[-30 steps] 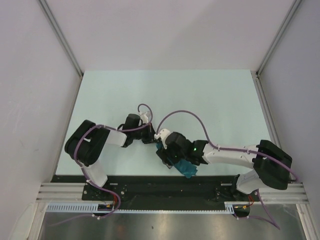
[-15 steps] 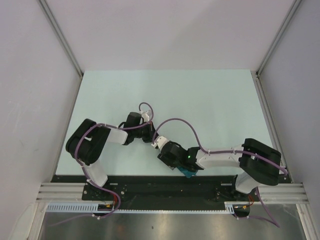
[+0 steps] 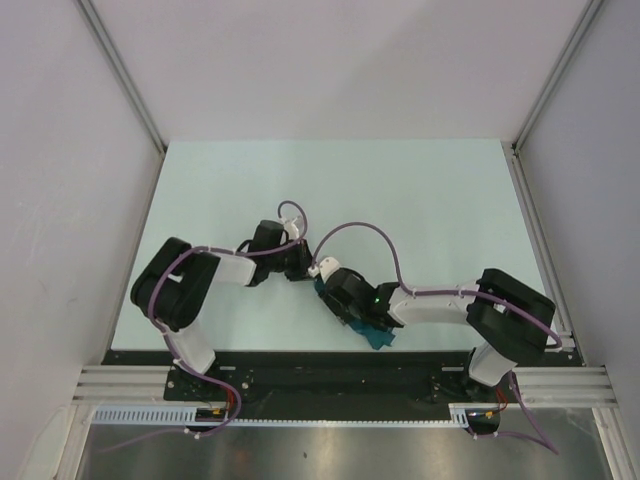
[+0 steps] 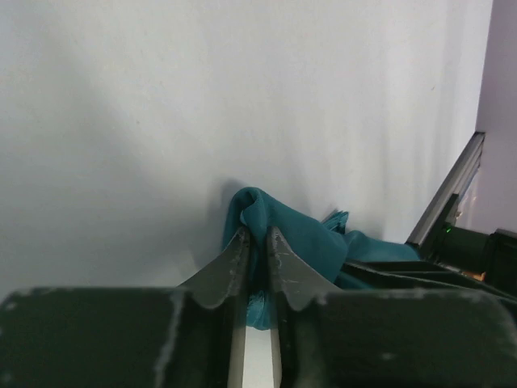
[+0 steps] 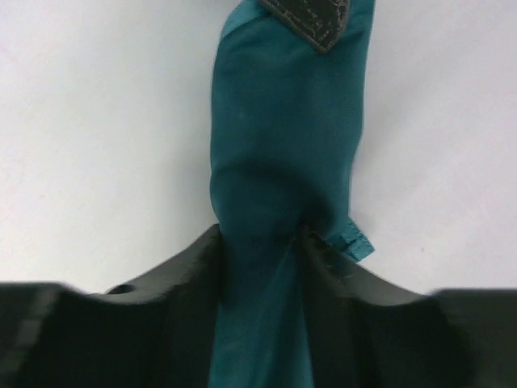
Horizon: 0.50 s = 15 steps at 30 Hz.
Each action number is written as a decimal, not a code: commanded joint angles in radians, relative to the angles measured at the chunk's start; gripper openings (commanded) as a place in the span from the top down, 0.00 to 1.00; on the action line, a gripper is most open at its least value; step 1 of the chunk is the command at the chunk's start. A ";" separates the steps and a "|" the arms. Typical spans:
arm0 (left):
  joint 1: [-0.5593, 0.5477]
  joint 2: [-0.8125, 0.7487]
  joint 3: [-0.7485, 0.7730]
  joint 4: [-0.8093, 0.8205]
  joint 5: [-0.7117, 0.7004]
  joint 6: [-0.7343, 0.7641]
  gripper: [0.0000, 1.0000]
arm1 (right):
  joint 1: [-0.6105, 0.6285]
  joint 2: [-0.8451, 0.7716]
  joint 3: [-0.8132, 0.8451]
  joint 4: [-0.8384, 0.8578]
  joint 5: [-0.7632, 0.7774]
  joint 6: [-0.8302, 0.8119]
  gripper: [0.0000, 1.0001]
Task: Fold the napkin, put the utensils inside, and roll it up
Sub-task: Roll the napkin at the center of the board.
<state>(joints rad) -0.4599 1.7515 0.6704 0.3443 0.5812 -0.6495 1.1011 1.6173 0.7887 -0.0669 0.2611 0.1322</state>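
Observation:
The dark teal napkin (image 3: 378, 335) is rolled into a narrow bundle near the table's front edge, mostly hidden under the arms. My left gripper (image 3: 306, 278) is shut on its far end; in the left wrist view the cloth (image 4: 291, 234) is pinched between the fingers (image 4: 279, 259). My right gripper (image 3: 345, 305) is shut around the middle of the roll (image 5: 283, 129), its fingers (image 5: 194, 267) squeezing the cloth on both sides. The left gripper's fingertip (image 5: 311, 18) shows at the top of the right wrist view. The gold fork is hidden.
The pale green table (image 3: 400, 200) is walled by grey panels left, right and behind. A metal rail (image 4: 448, 194) runs along the table's edge. The black mounting strip (image 3: 330, 365) lies just in front of the napkin.
My right arm drew back toward the front edge, then came forward again, with its elbow moving left. The napkin bundle stays gripped by the left gripper, while the right one closed around it. The left arm shifted slightly.

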 commanded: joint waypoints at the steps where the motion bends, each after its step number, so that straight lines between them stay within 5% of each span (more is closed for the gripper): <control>1: 0.012 -0.070 0.058 -0.019 -0.017 0.027 0.73 | -0.058 0.078 -0.035 -0.109 -0.121 0.070 0.62; 6: 0.079 -0.145 0.052 -0.050 -0.040 0.042 0.45 | -0.127 0.029 -0.078 -0.073 -0.367 0.112 0.73; 15: 0.118 -0.216 -0.035 -0.007 -0.009 0.062 0.34 | -0.348 -0.045 -0.190 0.170 -0.764 0.191 0.77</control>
<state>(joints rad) -0.3313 1.5562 0.6865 0.2867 0.5396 -0.6018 0.8104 1.5566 0.6605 0.1162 -0.2577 0.2657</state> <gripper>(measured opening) 0.648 0.278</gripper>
